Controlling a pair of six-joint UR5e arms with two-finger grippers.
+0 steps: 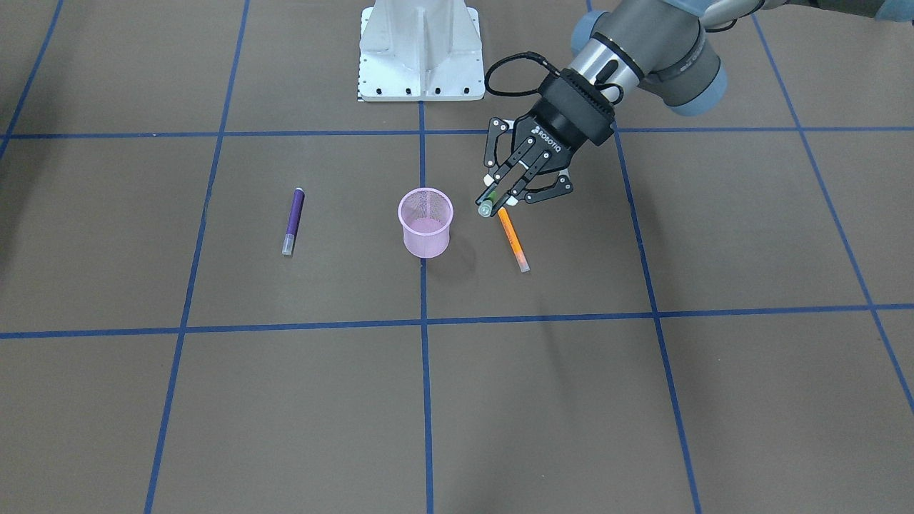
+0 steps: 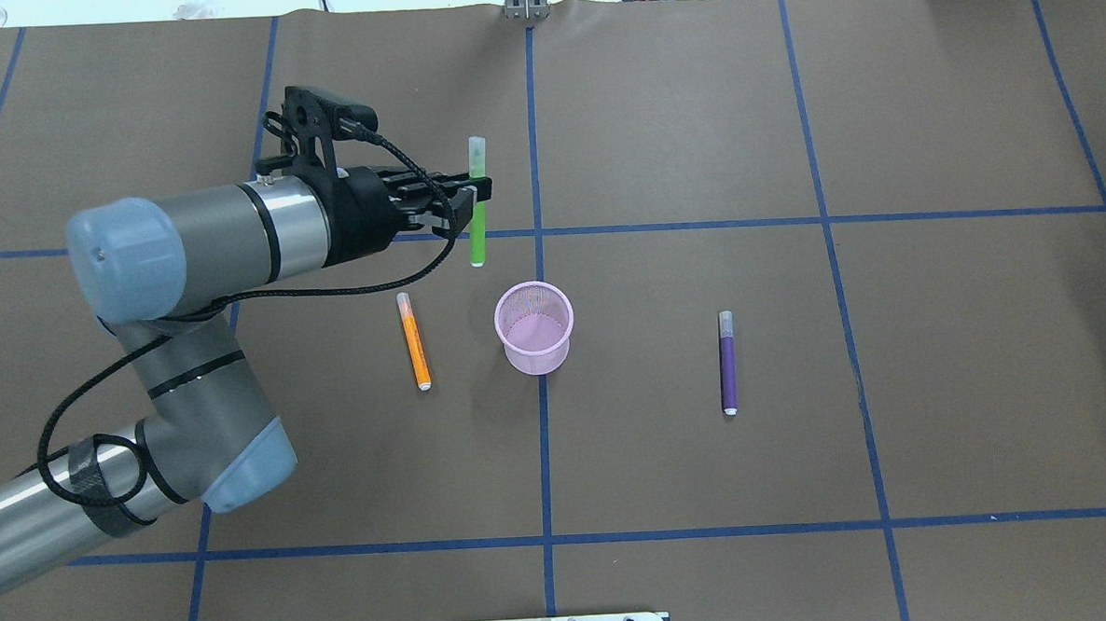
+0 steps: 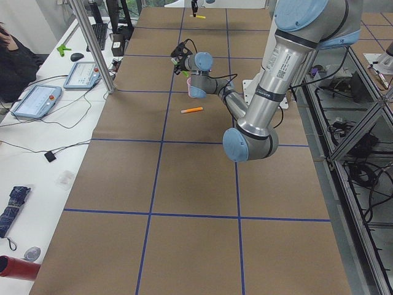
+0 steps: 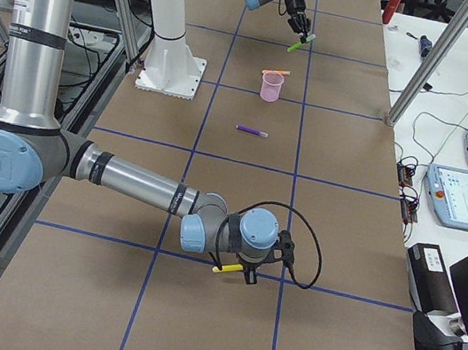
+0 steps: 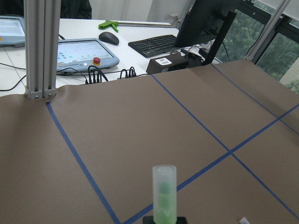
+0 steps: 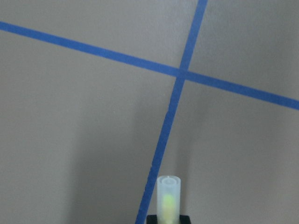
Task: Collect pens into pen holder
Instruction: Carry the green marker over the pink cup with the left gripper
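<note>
the left gripper (image 2: 467, 202) pinches the green pen (image 2: 478, 241) across its middle, in the air just to the far left of the pink pen holder (image 2: 536, 356), which stands empty. the pen is tilted steeply, cap end up and green end down. tilted like this, it could drop green end first into the light cup once over it. the right gripper (image 4: 240, 270) clamps a yellow pen (image 4: 223, 269), well apart at the table's right end. count: four pens, with the orange pen (image 2: 412, 340) and purple pen (image 2: 728, 363) lying on the table; one holder.
</note>
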